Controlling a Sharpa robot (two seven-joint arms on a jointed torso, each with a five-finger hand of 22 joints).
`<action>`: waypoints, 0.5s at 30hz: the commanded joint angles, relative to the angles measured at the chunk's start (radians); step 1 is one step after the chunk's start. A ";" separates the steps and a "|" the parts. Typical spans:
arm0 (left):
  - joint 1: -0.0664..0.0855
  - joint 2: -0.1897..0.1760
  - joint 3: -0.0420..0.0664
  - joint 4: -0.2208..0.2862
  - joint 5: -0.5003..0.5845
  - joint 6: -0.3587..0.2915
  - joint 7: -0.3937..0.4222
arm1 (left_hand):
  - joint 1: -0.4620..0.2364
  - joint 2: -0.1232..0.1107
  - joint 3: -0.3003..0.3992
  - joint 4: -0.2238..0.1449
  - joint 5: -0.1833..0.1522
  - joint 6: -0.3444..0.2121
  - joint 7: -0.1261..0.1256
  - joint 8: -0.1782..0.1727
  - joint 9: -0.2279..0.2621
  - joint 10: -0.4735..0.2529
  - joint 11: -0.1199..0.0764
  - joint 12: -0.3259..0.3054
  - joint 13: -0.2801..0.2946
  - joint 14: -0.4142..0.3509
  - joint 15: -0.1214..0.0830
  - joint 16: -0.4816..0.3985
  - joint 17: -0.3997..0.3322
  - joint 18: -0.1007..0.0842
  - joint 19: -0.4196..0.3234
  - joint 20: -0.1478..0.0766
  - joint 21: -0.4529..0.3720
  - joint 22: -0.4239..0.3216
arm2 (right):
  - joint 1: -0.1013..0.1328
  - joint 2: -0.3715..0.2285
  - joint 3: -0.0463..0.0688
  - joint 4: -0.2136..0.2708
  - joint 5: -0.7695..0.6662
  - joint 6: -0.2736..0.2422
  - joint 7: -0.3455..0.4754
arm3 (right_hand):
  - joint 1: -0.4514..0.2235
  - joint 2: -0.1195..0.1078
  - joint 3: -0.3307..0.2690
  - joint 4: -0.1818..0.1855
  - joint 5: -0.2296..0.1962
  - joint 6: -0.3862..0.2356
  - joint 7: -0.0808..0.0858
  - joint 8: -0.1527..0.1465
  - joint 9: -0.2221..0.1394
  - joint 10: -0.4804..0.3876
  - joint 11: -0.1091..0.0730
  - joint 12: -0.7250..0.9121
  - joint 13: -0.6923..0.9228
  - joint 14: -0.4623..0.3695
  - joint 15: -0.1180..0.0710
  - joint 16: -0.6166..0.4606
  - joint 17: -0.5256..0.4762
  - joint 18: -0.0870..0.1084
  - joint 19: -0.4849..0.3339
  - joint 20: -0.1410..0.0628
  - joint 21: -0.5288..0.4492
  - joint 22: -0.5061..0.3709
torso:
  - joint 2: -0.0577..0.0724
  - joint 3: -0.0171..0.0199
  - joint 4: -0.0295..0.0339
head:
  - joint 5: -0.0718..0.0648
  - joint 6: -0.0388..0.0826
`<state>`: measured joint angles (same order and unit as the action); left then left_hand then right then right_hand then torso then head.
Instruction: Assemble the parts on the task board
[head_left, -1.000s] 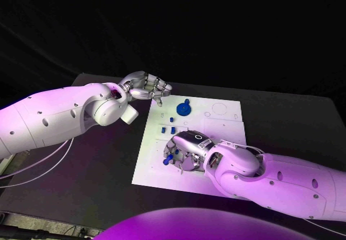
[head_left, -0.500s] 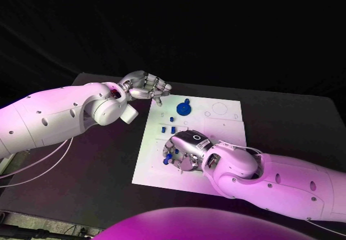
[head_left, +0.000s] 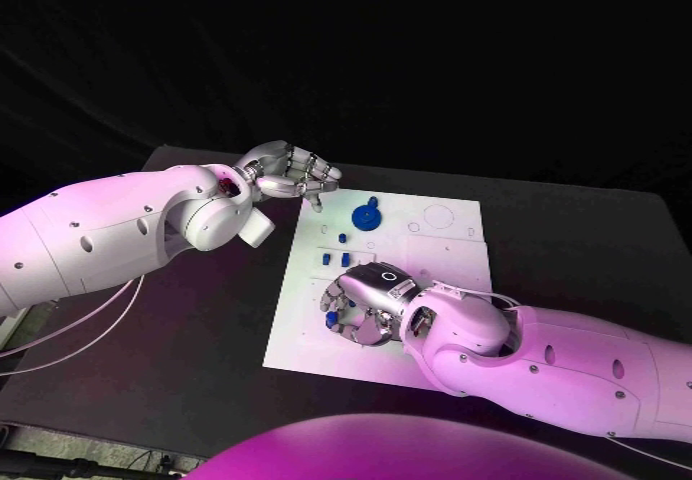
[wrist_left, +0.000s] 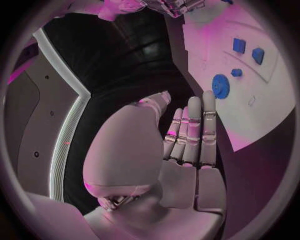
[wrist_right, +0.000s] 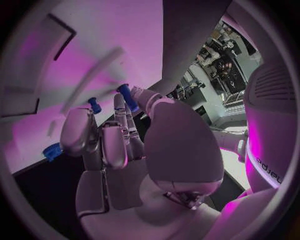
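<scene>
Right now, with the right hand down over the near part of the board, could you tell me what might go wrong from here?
The right hand covers small blue parts on the task board; its fingers could knock them over or off the near edge. From the head view its palm hides the contact, so a misaligned part might go unnoticed. The left hand hangs at the board's far corner beside the blue gear, which a sweep might bump.

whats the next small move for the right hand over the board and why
Probably open the fingers further around a small blue peg. The right hand sits low over the near left part of the task board with the peg at its fingertips; whether it is gripped is unclear. The left hand hovers off the board's far corner.
</scene>
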<state>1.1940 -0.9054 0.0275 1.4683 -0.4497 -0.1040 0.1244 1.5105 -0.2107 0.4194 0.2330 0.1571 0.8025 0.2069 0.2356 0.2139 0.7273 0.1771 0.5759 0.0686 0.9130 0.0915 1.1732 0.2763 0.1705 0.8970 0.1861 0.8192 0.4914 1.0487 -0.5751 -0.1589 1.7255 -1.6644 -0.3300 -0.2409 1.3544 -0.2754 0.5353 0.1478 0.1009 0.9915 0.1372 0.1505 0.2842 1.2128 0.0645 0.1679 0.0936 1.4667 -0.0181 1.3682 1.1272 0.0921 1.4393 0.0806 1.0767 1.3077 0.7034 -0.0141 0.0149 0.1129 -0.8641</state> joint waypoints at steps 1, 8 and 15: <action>0.001 0.001 0.001 0.003 0.000 0.015 0.004 | -0.010 0.000 0.000 -0.005 0.002 -0.005 0.030 0.004 -0.001 -0.007 -0.002 0.004 0.000 -0.003 0.007 -0.004 -0.001 0.013 0.002 0.003 -0.004 -0.001 | -0.001 -0.003 0.000 0.003 -0.019 -0.003 -0.010 | 0.001 -0.008 -0.009 0.000 -0.004 -0.009 -0.001 -0.004 -0.001 -0.008 0.001 -0.004 0.000 0.016 0.004 0.004 0.004 -0.005 0.001 0.005 -0.006 0.106 | 0.000 0.0008 -0.0002 | 0.000 0.000; 0.001 -0.001 0.001 0.003 0.000 0.015 0.004 | -0.010 0.000 0.000 -0.005 0.002 -0.005 0.030 0.004 -0.001 -0.007 -0.002 0.004 0.000 -0.003 0.007 -0.004 -0.001 0.013 0.002 0.003 -0.004 -0.001 | -0.002 -0.033 0.001 0.034 -0.030 -0.098 0.009 | -0.005 -0.012 -0.074 -0.011 -0.004 -0.048 0.001 -0.026 -0.009 -0.044 0.005 0.000 0.004 0.002 0.009 -0.006 -0.016 0.001 -0.013 0.010 -0.050 0.095 | 0.000 0.0014 -0.0009 | -0.002 0.003; 0.001 -0.003 0.001 0.002 0.001 0.015 0.007 | -0.010 0.002 0.001 -0.005 0.002 -0.005 0.031 0.004 -0.001 -0.008 -0.002 0.004 0.000 -0.004 0.007 -0.005 -0.001 0.013 0.002 0.003 -0.005 -0.002 | 0.028 -0.158 0.016 0.120 0.119 -0.227 0.073 | 0.003 0.003 -0.132 0.004 -0.001 -0.034 0.002 -0.024 -0.008 -0.016 0.000 0.038 0.023 0.012 0.004 0.008 0.007 -0.004 0.000 0.007 -0.019 0.107 | -0.004 0.0005 -0.0035 | -0.028 0.016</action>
<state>1.1937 -0.9090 0.0275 1.4684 -0.4498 -0.1026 0.1237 1.5105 -0.2107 0.4194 0.2331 0.1571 0.8025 0.2069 0.2356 0.2139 0.7273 0.1771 0.5758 0.0686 0.9130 0.0915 1.1732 0.2763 0.1705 0.8970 0.1861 0.8193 0.4914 1.0683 -0.7164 -0.1454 1.8358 -1.6462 -0.4618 -0.2169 1.3547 -0.2831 0.4092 0.1520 0.1008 0.9506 0.1373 0.1259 0.2750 1.1889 0.0644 0.2019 0.1144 1.4667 -0.0181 1.3720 1.1314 0.0922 1.4310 0.0890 1.0521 1.3074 0.7016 -0.0128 0.0131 0.0973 -0.8527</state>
